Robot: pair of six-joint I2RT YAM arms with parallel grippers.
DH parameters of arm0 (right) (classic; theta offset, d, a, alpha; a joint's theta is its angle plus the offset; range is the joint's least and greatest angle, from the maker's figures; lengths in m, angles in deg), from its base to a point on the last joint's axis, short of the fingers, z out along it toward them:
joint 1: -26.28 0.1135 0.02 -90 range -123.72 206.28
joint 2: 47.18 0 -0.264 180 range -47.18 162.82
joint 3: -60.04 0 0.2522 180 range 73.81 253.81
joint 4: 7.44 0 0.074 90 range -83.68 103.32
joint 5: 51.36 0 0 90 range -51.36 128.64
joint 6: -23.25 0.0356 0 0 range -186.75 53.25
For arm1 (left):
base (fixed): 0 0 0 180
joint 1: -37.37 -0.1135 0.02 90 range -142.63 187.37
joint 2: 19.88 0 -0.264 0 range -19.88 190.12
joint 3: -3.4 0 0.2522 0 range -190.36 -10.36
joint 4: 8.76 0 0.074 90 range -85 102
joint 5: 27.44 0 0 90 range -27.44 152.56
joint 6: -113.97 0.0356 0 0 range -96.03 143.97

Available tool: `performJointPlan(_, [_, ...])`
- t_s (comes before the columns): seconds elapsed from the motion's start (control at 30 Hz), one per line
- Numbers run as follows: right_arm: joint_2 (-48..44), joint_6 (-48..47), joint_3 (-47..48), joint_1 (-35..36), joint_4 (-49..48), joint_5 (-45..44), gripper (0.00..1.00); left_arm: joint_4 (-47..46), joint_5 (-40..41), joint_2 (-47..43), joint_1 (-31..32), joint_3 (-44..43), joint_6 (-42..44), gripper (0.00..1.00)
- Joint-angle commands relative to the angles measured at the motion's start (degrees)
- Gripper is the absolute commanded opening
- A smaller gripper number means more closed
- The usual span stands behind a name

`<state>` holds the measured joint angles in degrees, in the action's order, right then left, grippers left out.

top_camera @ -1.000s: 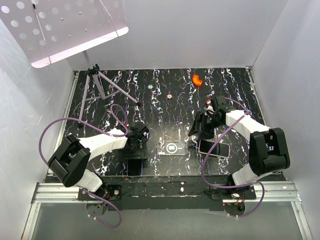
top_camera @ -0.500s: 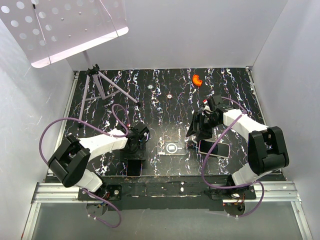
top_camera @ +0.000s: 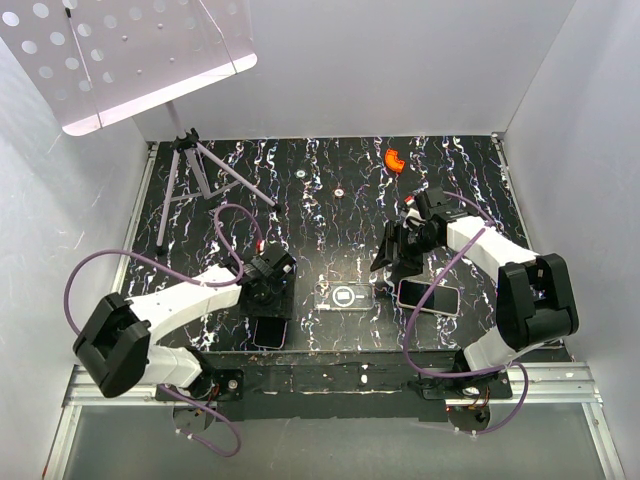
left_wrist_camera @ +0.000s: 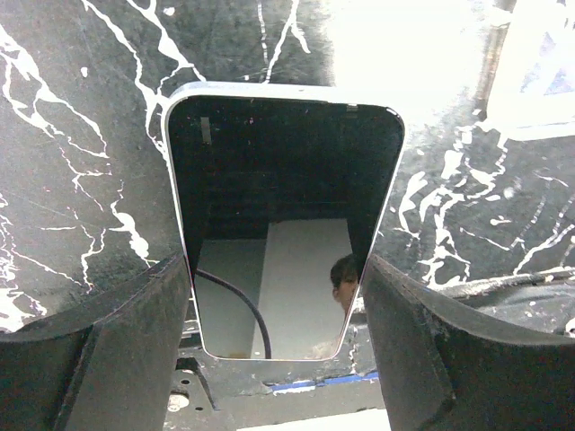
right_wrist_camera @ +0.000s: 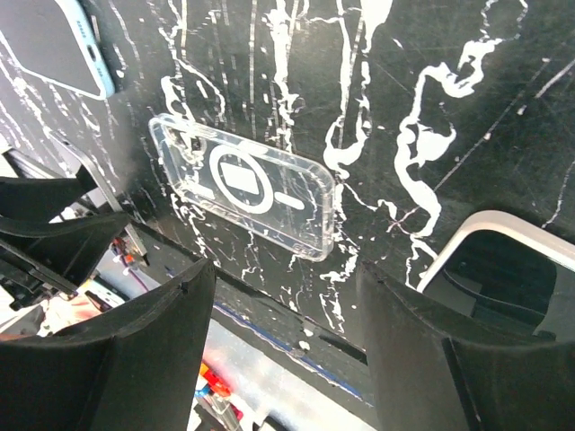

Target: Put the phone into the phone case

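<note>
A black-screened phone (left_wrist_camera: pixel 278 197) is held face up just above the table near its front edge, its near end just short of the edge; it also shows in the top view (top_camera: pixel 267 333). My left gripper (left_wrist_camera: pixel 274 269) (top_camera: pixel 268 296) is shut on this phone, one finger against each long side. The clear phone case (top_camera: pixel 345 297) (right_wrist_camera: pixel 243 184) lies flat in the middle, apart from both grippers. My right gripper (top_camera: pixel 386 260) (right_wrist_camera: pixel 286 269) is open and empty above the table, just right of the case.
A second, pale-rimmed phone (top_camera: pixel 428 297) (right_wrist_camera: pixel 503 269) lies right of the case below my right gripper. A thin tripod stand (top_camera: pixel 200 175) stands at the back left and an orange piece (top_camera: pixel 395 159) at the back right. White walls close in three sides.
My left arm's elbow has swung out to the left, and the gripper has crept slightly away from the front edge. The phone's screen stayed dark. My right gripper rose slightly away from the second phone.
</note>
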<state>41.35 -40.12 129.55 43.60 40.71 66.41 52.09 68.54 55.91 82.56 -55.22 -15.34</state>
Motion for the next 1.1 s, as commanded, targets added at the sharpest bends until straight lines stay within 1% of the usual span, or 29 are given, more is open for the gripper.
performJointPlan(0.0, [-3.0,-0.3,3.8,0.5,1.6,3.1,0.71,-1.1,0.4,-4.1,1.6,-2.9,2.6,0.0])
performJointPlan(0.13, [-3.8,-0.9,5.0,0.6,2.3,6.0,0.71,-1.3,0.2,-5.2,3.2,-4.8,4.4,0.0])
performJointPlan(0.33, [-2.8,-2.1,6.3,1.7,2.4,13.1,0.71,-1.6,0.0,-5.4,6.1,-7.3,8.2,0.0])
performJointPlan(0.47, [-1.3,-2.8,8.0,4.6,3.2,16.3,0.71,-2.4,0.7,-6.0,8.3,-8.1,9.5,0.0])
performJointPlan(0.73, [3.7,-2.9,11.0,11.7,1.0,27.4,0.69,-5.1,0.4,-8.5,12.6,-8.4,11.5,0.0])
performJointPlan(0.87, [5.9,-3.3,12.8,15.3,0.9,29.6,0.67,-5.4,0.3,-9.7,14.0,-9.2,12.3,0.0])
performJointPlan(1.07, [9.4,-2.6,14.4,18.7,-1.0,32.7,0.65,-6.1,-0.2,-11.4,15.8,-9.4,12.9,0.0])
